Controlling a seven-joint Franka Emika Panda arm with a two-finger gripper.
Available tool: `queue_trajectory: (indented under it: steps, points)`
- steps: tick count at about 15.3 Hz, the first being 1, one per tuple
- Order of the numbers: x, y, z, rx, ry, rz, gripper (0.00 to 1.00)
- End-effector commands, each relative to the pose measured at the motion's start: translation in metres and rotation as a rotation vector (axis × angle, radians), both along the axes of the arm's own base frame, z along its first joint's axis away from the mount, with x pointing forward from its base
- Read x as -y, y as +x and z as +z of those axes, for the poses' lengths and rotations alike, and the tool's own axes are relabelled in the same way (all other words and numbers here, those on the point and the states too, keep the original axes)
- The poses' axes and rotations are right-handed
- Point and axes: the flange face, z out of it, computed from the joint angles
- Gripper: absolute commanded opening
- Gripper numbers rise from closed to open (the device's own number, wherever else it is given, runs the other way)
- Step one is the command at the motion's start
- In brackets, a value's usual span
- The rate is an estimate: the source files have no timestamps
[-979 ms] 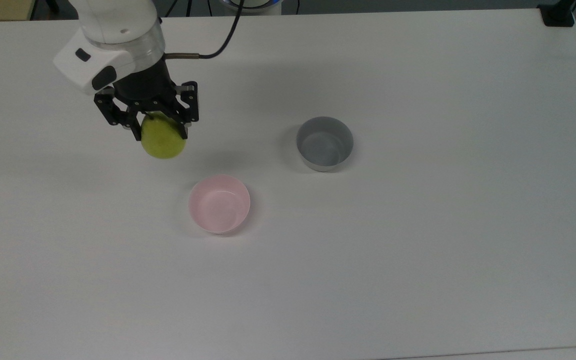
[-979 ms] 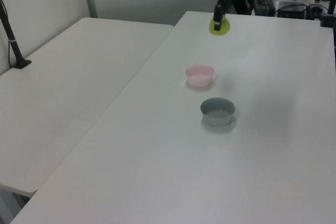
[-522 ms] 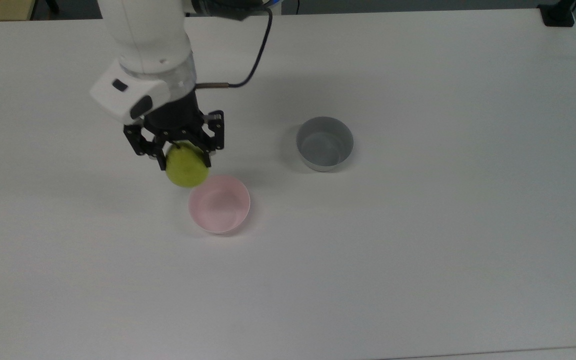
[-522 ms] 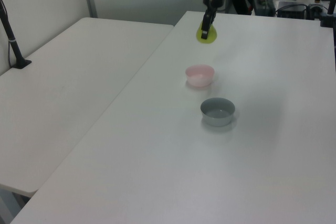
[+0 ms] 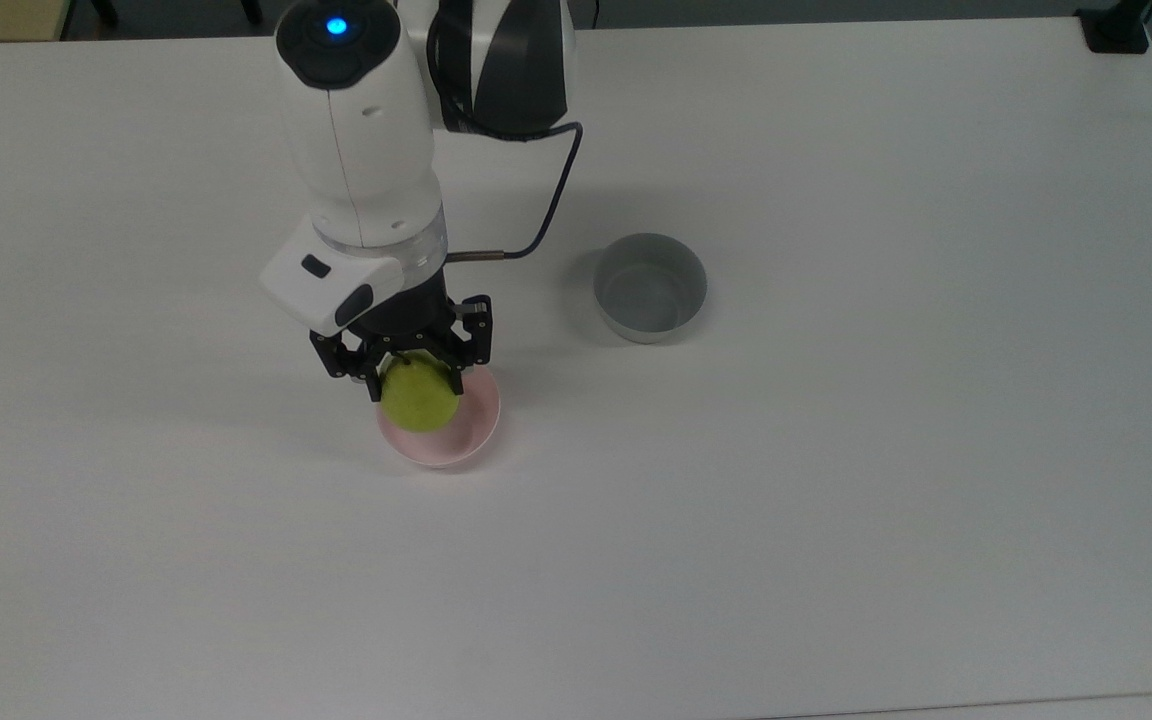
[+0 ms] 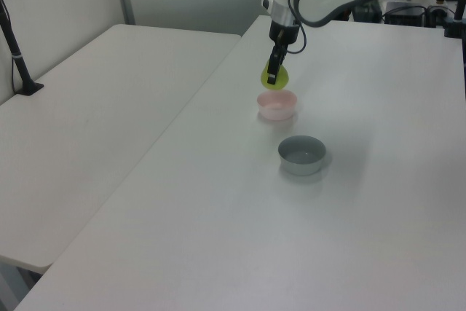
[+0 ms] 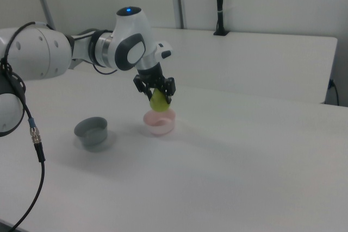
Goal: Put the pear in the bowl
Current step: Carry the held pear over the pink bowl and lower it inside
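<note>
Since the earlier frames the pear (image 5: 419, 402) has been carried across the surface (image 5: 836, 500), from the top view's upper left toward the centre, and it is now seen over the pink bowl (image 5: 476, 432) and no more beside it. The grey-blue bowl (image 5: 650, 287) has not been moved.

From the top view's left to its right, the following is found: first the white arm (image 5: 361, 140), then the end effector (image 5: 416, 385) with the pear, then the pink bowl directly under them, and well apart to the right the grey-blue bowl.

The end effector is closed on the pear — the two fingers are pressed against its sides, and only the lower end of the fruit hangs below them. In the left view the pear (image 6: 274, 76) is held just above the rim of the pink bowl (image 6: 277, 105), not yet inside it. The same is shown in the right view, where the pear (image 7: 158, 100) hangs above the pink bowl (image 7: 159, 121).

The step in hand is judged to be the end of the transport. In the top view the pear seems slightly toward the left part of the bowl, so a small correction may be needed. After that a short lowering is called for, and then the fingers must be opened — gently, since the round fruit could roll or tip the light bowl.
</note>
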Motion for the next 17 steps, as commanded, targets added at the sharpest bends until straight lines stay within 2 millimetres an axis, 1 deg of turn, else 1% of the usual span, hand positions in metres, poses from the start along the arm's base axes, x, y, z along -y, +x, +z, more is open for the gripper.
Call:
queue_trajectory:
  steps: [1, 3, 7, 9, 10, 11, 12, 13, 14, 15, 16, 17]
  points:
    - [-0.008, -0.004, -0.017, -0.007, -0.012, -0.011, 0.13]
    - [-0.013, -0.004, -0.023, -0.016, -0.024, -0.003, 0.13]
    - [-0.013, -0.006, -0.047, -0.008, -0.046, -0.018, 0.13]
    - [-0.015, -0.008, -0.053, -0.006, -0.053, -0.013, 0.15]
    - [-0.015, -0.008, -0.054, -0.008, -0.053, -0.013, 0.21]
    - [-0.015, -0.008, -0.054, -0.008, -0.053, -0.013, 0.38]
    - [-0.015, -0.008, -0.054, -0.008, -0.053, -0.013, 0.5]
    - [-0.015, -0.008, -0.055, -0.009, -0.053, -0.013, 0.57]
    - [-0.015, -0.008, -0.054, -0.009, -0.053, -0.014, 0.67]
    - [-0.014, -0.008, -0.055, -0.011, -0.051, -0.018, 0.8]
    - [-0.014, -0.008, -0.053, -0.009, -0.048, -0.033, 0.88]
    - [-0.015, -0.008, -0.053, -0.008, -0.046, -0.046, 0.98]
